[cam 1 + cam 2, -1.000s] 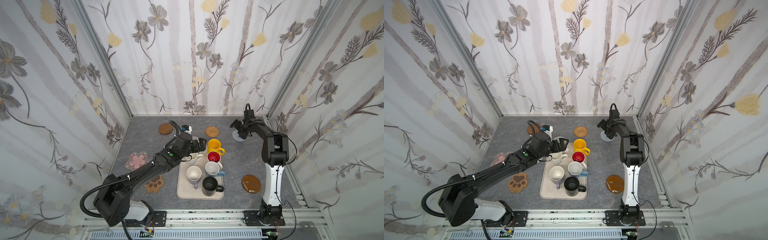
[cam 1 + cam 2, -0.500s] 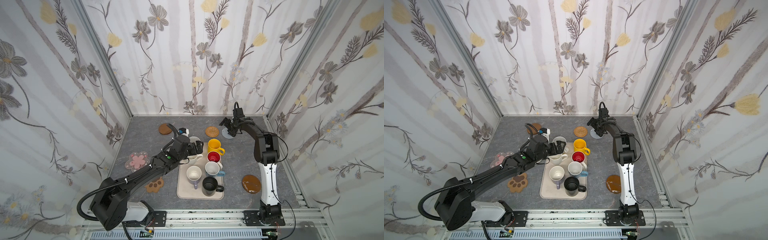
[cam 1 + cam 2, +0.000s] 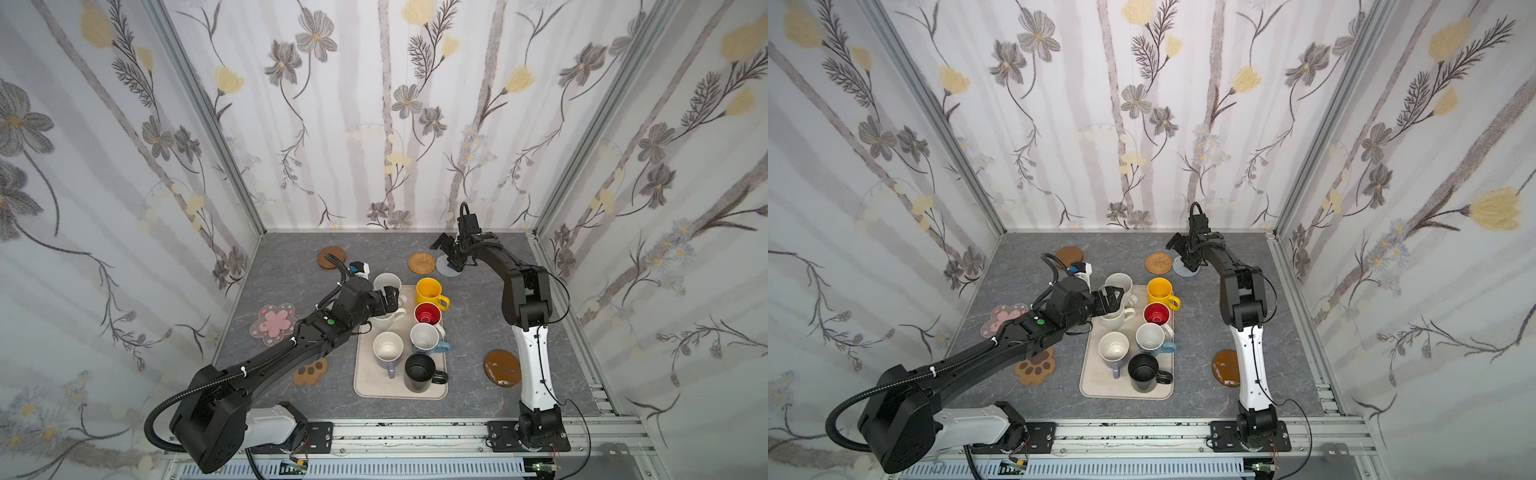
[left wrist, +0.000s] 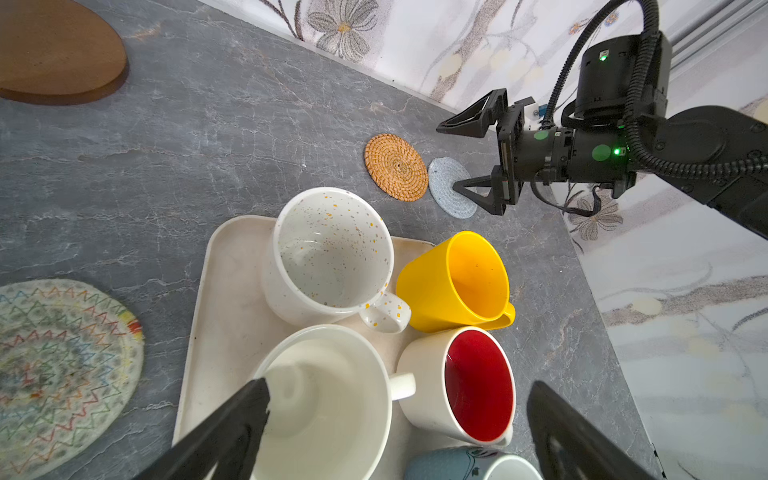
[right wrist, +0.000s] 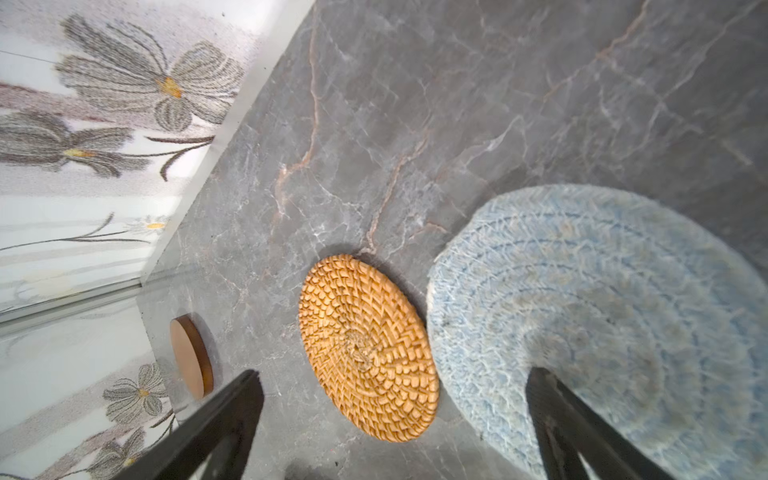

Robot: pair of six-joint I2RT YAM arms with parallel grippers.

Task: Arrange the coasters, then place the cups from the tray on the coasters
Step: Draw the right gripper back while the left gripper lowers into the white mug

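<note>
The beige tray point(image 3: 368, 384) holds several cups: speckled white point(image 3: 385, 281), cream point(image 4: 332, 399), yellow point(image 3: 429, 289), red-inside point(image 3: 427, 313), light blue point(image 3: 424, 336), lavender point(image 3: 387, 348) and black point(image 3: 419, 369). My left gripper point(image 3: 388, 303) hangs open above the cream and red-inside cups; one of its fingers point(image 4: 232, 428) is over the cream cup's mouth. At the back, my right gripper point(image 3: 446, 252) is open with one finger point(image 5: 582, 432) down on the grey-blue coaster point(image 3: 446, 268), which lies right beside the rattan coaster point(image 3: 421, 262).
The other coasters lie around the tray: wooden disc point(image 3: 330, 257) at the back left, pink flower point(image 3: 274, 324) and brown paw point(image 3: 309, 371) on the left, amber disc point(image 3: 502, 368) on the right. A whitish crocheted one point(image 4: 62, 374) lies under my left arm.
My right gripper has swept left along the back, and the grey-blue coaster has slid with it up to the rattan one. My left gripper has drawn back slightly over the cream cup.
</note>
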